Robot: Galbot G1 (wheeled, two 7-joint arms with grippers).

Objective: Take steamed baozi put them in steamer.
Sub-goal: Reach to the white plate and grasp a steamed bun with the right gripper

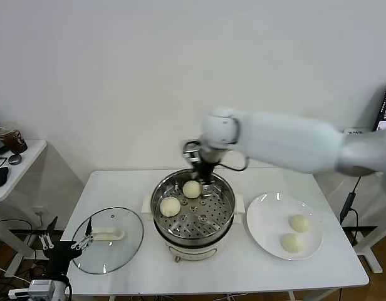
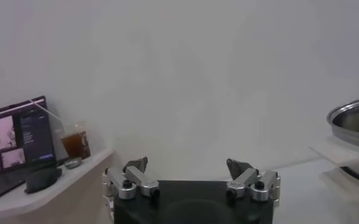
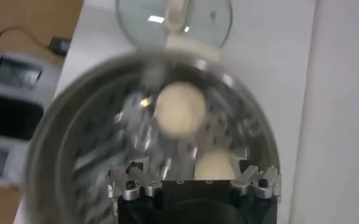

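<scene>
my right arm (image 1: 293, 143) was a fat, smooth white shell, ending in a rounded white wrist joint (image 1: 221, 128). below that joint the hardware turned dark, and a thin black cable looped out beside it. my right claw (image 3: 193, 180) had a black body with silver metal linkages on each side, each fixed by a dark round screw. my left claw (image 2: 191, 181) looked the same: black block, silver links, dark fingertips (image 2: 136, 164) set wide apart.
</scene>
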